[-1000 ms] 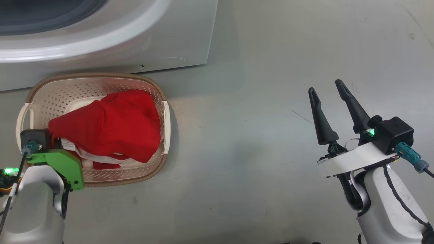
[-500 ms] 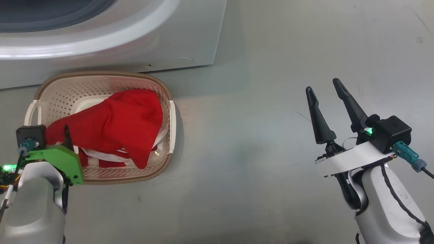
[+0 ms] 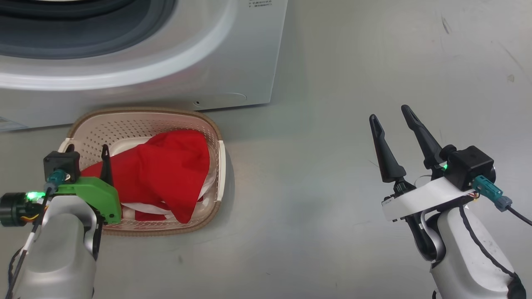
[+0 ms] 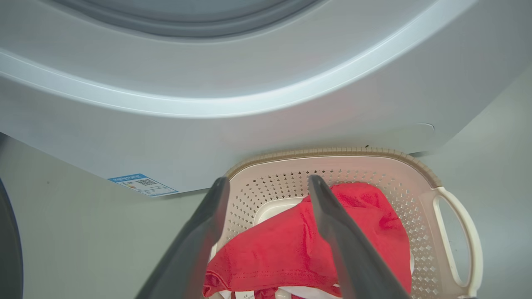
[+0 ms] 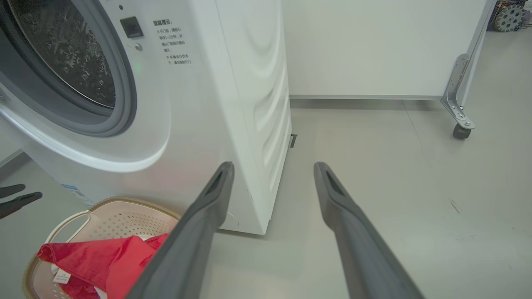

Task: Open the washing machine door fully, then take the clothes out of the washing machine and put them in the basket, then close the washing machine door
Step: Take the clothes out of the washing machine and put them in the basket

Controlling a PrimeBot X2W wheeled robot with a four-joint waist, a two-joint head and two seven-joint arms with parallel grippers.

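Left end effector [image 4: 269, 185]: fingers spread wide with nothing pinched. It hangs over the left end of the basket [image 3: 145, 111], and one finger [image 3: 106, 164] shows against the red fabric. Whether it touches cannot be told.
Right end effector [image 3: 389, 114]: fingers spread and empty, above bare floor [image 3: 311, 187], well to the right of the basket.
Clothes [image 3: 166, 170]: heaped inside the basket, red with white trim showing underneath. One fold hangs toward the near right rim, and a small white tag [image 5: 62, 276] lies on the heap.
Basket edges: it stands on the floor with its far rim just beside the foot of the washing machine [image 3: 232, 54]. Its right handle [image 3: 222, 166] faces open floor.
Machine edges: the white front rises just behind the basket, and its right front corner [image 5: 266, 199] lies past the basket's right end. The mouth is uncovered, showing the grey seal [image 5: 124, 104] and the steel drum [image 5: 62, 54].
Open room: the floor is wide and bare between the basket and the right arm, and on along the machine's right side.
In the way: the machine front closes off the basket's far side. The green bracket [image 3: 97, 195] on the left wrist covers the basket's near left corner in the head view.
Around: a blue label [image 4: 143, 185] sits low on the machine front, left of the basket. A white panel [image 5: 374, 50] on a caster [image 5: 460, 132] stands beyond the machine, well apart.
Unclear: a dark curved edge [image 4: 8, 249] at the left border of the left wrist view shows too little to identify.
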